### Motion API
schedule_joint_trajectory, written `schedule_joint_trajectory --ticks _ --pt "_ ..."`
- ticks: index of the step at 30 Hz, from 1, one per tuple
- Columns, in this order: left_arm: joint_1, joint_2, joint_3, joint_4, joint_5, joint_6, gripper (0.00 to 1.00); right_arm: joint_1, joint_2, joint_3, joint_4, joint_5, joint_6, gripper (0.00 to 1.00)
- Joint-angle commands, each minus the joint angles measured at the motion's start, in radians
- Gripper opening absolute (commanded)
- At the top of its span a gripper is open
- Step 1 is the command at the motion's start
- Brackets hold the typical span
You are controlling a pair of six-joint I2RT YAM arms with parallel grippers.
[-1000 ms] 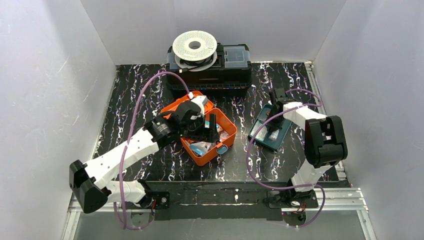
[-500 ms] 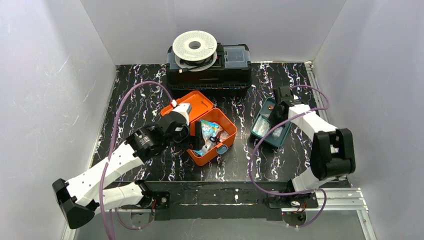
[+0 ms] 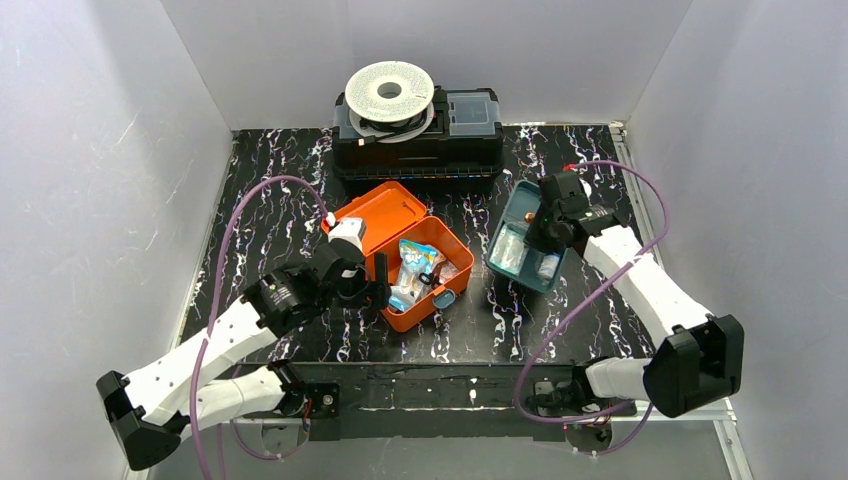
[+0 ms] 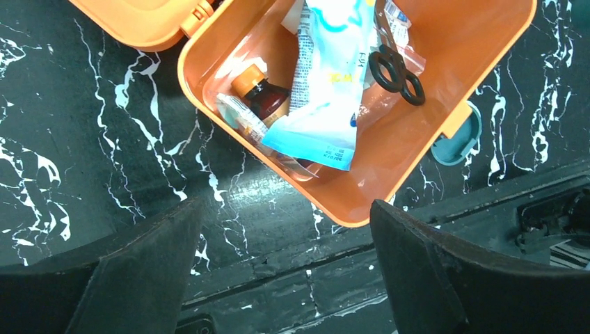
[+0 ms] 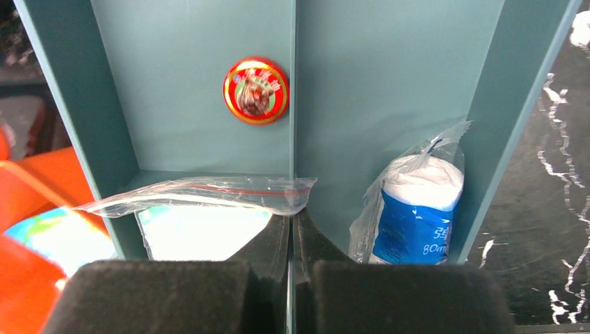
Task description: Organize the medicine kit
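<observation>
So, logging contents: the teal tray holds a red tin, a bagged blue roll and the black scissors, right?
No: the scissors lie in the orange box, as the left wrist view shows. The tray does hold the red tin and bagged roll.

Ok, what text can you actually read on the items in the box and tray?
"80m", cut off, on the blue-and-white roll in the teal tray.
On the red round tin in the tray: lettering too small to read.
On the light-blue pouch in the orange box: print too blurred to read.
</observation>
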Motion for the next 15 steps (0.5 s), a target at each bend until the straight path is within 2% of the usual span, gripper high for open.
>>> schedule_joint_trajectory --ticks 1,9,15 --pt "-0.003 0.017 0.001 -0.008 -0.073 -0.002 0.90 0.087 -0.042 0.078 -0.037 0.015 0.072 0.01" --pt "0.029 0.189 0.071 -0.017 -0.099 0.016 0.88 0.199 -0.055 0.093 -0.080 0.062 0.120 0.01" --pt "0.089 0.268 0.107 0.011 -0.058 0.034 0.79 0.245 -0.107 0.091 -0.097 0.074 0.125 0.01"
